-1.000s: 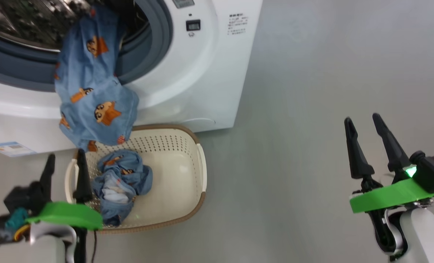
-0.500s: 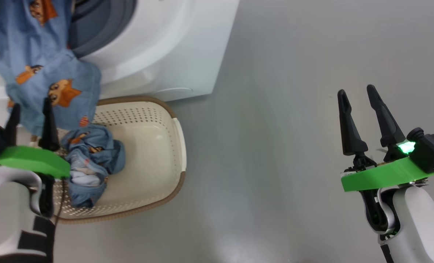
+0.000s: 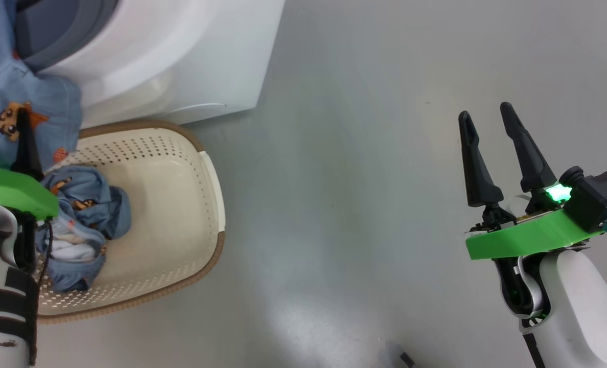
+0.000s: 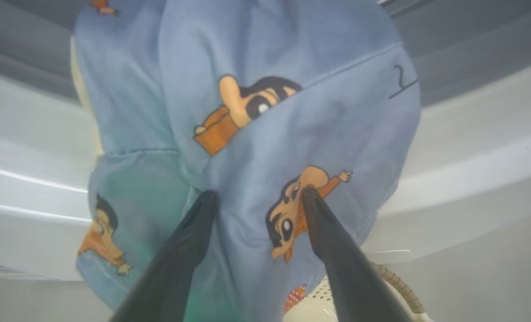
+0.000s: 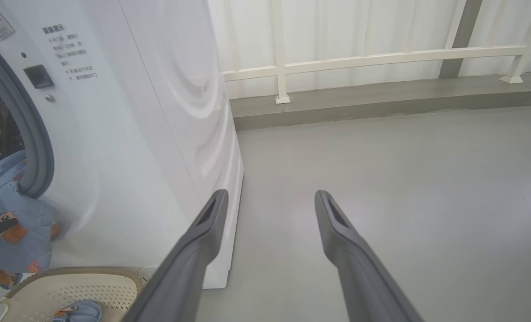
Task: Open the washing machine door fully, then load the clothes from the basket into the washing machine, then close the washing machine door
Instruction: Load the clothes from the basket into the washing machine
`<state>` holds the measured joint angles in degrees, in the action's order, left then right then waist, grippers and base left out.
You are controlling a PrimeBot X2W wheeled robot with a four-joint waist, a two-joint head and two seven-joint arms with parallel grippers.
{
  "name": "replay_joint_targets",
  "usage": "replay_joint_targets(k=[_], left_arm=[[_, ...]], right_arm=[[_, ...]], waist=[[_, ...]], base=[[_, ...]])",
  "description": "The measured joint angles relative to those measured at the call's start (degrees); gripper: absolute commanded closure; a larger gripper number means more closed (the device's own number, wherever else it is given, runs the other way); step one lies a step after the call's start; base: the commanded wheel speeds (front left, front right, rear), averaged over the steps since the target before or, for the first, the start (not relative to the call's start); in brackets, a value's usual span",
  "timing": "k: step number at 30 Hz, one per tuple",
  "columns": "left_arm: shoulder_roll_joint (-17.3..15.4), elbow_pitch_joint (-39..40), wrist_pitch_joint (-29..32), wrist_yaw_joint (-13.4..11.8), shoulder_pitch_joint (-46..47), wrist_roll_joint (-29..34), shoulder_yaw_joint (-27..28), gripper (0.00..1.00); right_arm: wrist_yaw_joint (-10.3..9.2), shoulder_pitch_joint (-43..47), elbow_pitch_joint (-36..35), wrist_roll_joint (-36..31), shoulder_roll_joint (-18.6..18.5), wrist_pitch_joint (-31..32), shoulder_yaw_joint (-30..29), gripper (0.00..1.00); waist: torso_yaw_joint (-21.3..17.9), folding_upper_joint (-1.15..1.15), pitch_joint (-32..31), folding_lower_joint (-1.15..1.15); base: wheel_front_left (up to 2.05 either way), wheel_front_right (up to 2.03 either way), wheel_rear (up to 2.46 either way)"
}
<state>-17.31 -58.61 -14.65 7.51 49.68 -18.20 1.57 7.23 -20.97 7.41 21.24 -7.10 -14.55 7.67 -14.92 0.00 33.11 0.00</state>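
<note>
The loading step is in hand, and by the look of it only half done. One light-blue printed garment [image 4: 247, 89] hangs out of the washing machine [image 3: 181, 51], draped over the grey gasket [image 3: 63, 25] and down the white front, its lower edge dangling over the back rim of the basket [image 3: 216, 204] (so it is properly in neither place). The second garment [image 3: 86, 214] lies crumpled in the left part of the basket, which stands on the floor [image 3: 359, 179] just in front of the machine.

The left tool [image 4: 257, 197] is spread wide and holds nothing. Its fingers point at the lower part of the hanging cloth, though I cannot tell whether the tips touch it. The right tool [image 3: 485, 110] is also wide and empty, over bare floor well to the right of the basket.

The next move probably falls to the left tool. It would pinch a fold of the hanging garment, carry it over the gasket lip and let go deep in the drum. The crumpled one would follow, and the washing machine door can close only once no cloth trails out.
</note>
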Motion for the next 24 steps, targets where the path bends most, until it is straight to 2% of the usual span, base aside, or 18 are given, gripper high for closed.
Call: replay_joint_targets(k=[7, 8, 9, 10, 11, 18, 24], left_arm=[[-2.1, -2.91, 0.0, 0.0, 3.43, -0.44, -1.77, 0.0], [-2.35, -2.93, 0.0, 0.0, 4.0, -0.43, -1.77, 0.43], [-2.58, -2.94, 0.0, 0.0, 4.52, -0.44, -1.76, 0.6], [-2.78, -2.98, 0.01, 0.0, 4.83, -0.53, -1.74, 0.9], [-2.92, -3.11, 0.01, 0.0, 4.92, -0.66, -1.69, 1.0], [-2.9, -2.83, 0.1, 0.0, 4.91, -1.0, 0.02, 1.0], [-2.33, 2.1, 0.54, -1.13, 2.41, -0.97, 4.5, 1.0]], right_arm=[[0.0, -0.5, -0.1, -0.04, 0.62, 0.0, 1.65, 0.0], [0.0, -1.0, -0.18, -0.04, 0.69, 0.0, 1.69, 0.0], [0.0, -1.4, -0.3, -0.04, 0.75, 0.0, 1.71, 0.0], [0.0, -1.71, -0.31, -0.04, 0.82, 0.0, 1.74, 0.0], [0.0, -2.0, -0.32, -0.04, 0.9, 0.0, 1.72, 0.0], [0.0, -2.05, -0.42, -0.04, 1.67, 0.0, 1.34, 0.0], [0.0, -2.05, -0.42, -0.04, 2.09, 0.0, 1.16, 0.0]], waist=[[-1.41, 0.0, 1.41, 0.0], [-1.56, 0.0, 1.63, 0.0], [-1.71, 0.0, 1.84, 0.0], [-1.86, 0.0, 2.04, 0.0], [-1.97, 0.0, 2.23, 0.0], [-1.98, 0.0, 2.63, 0.0], [-1.19, 0.0, 2.22, 0.0]], base=[[0.0, 0.0, 0.0], [0.0, 0.0, 0.0], [0.0, 0.0, 0.0], [0.0, 0.0, 0.0], [0.0, 0.0, 0.0], [0.0, 0.0, 0.0], [0.0, 0.0, 0.0]])
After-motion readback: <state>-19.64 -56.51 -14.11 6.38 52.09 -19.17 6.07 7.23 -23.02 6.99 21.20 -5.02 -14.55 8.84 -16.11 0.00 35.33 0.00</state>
